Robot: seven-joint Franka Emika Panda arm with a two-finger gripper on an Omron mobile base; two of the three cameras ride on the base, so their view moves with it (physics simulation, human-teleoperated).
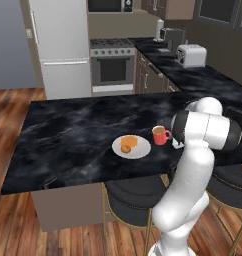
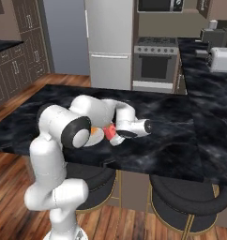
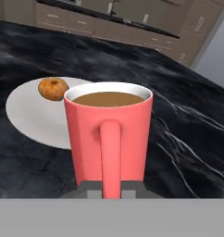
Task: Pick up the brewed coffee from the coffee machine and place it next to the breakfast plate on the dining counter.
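Note:
The brewed coffee (image 1: 159, 134), a red mug of brown liquid, stands upright on the dining counter (image 1: 68, 135) just right of the breakfast plate (image 1: 139, 150), a small gap between them. In the hand view the mug (image 3: 109, 134) is very close with its handle facing me. The plate (image 3: 30, 115) with a pastry (image 3: 52, 88) lies behind it to the left. My gripper (image 1: 177, 145) is at the mug's handle side, low over the counter; its fingers sit tight against the handle's base (image 3: 110, 192). The coffee machine (image 1: 172, 39) stands far back on the wall counter.
A white toaster (image 1: 190, 55) sits on the wall counter beside the coffee machine. Round dark stools (image 1: 133, 197) stand under the island's near edge. The stove (image 1: 112, 65) and fridge (image 1: 60, 45) are beyond the island. Bare marble stretches left of the plate.

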